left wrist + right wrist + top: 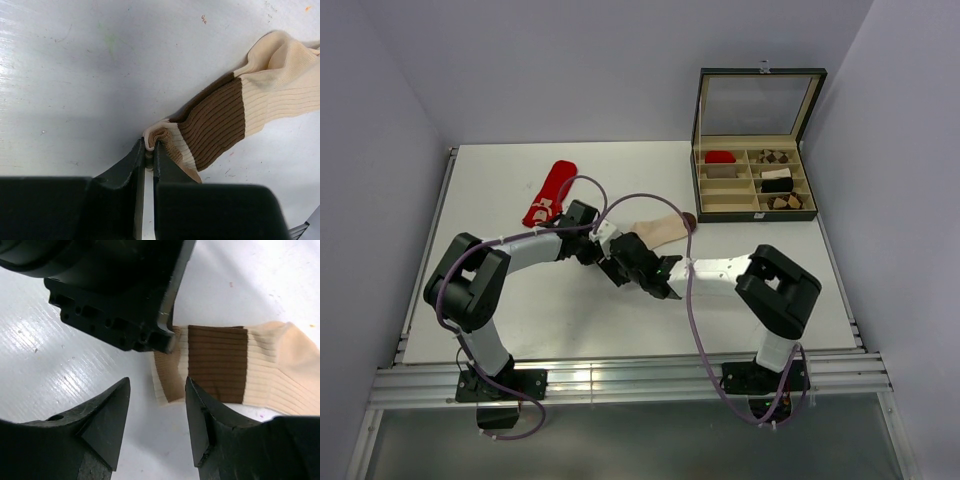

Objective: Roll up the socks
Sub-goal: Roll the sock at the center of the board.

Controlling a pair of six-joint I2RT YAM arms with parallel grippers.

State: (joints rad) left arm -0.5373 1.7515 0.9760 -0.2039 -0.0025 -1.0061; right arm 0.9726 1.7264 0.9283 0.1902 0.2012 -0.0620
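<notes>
The white worktop [580, 320] carries an open box [760, 214] at the upper right, with some rolled bundles in its compartments. Both socks lie flat and unrolled, so I judge the rolling barely begun: no part of either is turned over. The red sock [548, 195] lies at the upper left, its lower end right beside the left arm's wrist, and untouched. The cream sock [658, 230] lies near the middle, where the two arms meet over its lower-left end. It is ribbed, limp and a bit rumpled, with a brown band [215, 122] near the cuff [162, 136]. The left jaws are closed on the cuff's edge, pinching a thin fold of fabric. The right jaws stand wide, holding nothing, just beside the same cuff. Left to do: roll this sock, then the red one.
</notes>
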